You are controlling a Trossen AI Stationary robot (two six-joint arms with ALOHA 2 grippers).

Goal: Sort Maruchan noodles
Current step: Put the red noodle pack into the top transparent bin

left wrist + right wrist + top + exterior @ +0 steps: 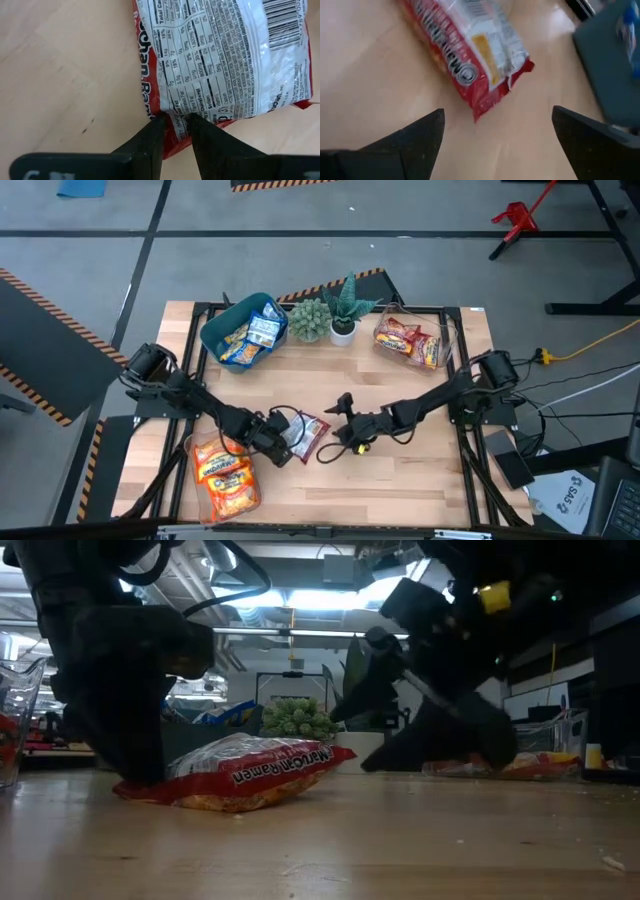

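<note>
One red Maruchan noodle packet lies near the table's middle with its white printed back up. It rests flat on the wood in the low view. My left gripper is at the packet's left end, shut on it. My right gripper hovers just right of the packet, wide open. In the right wrist view its fingers stand apart, short of the packet's crimped end, and touch nothing. My left gripper pinches the packet's edge between its two fingertips, at the red rim beside the nutrition panel. The fingers come steeply from above, slanting in from the table's left. The packet's body lies on the table.
A teal bin with blue-yellow packets stands at the far left. A clear tub of red packets stands at the far right, another with orange packets at the near left. Two small potted plants stand between the far containers.
</note>
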